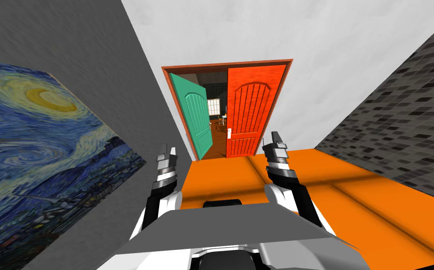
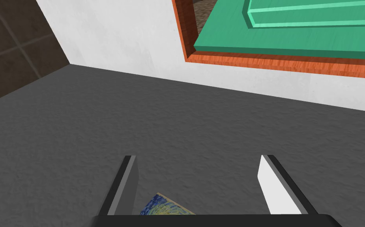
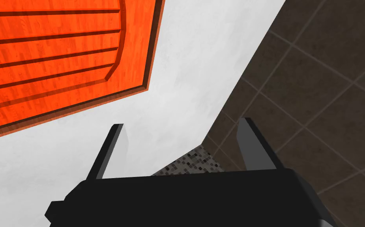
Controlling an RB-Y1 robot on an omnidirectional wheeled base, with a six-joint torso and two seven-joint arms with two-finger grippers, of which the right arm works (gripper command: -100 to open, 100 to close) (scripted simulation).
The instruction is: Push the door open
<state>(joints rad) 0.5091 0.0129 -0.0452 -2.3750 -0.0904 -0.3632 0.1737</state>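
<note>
Left pincer: my blades are spread wide, raised beside the grey wall.
Right pincer: spread as well, pointing past the orange door.
Green door: ahead, swung ajar, well apart from me.
Orange door: shut in the frame, right of green.

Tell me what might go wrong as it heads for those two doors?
The orange door is shut and the green door only partly open. The gap looks narrow, so the robot might jam if it drives on without pushing.
The left gripper seems close to the grey wall with the painting and might scrape it.
The right gripper, open, might catch its thin fingers in the orange door's grooves.
</note>
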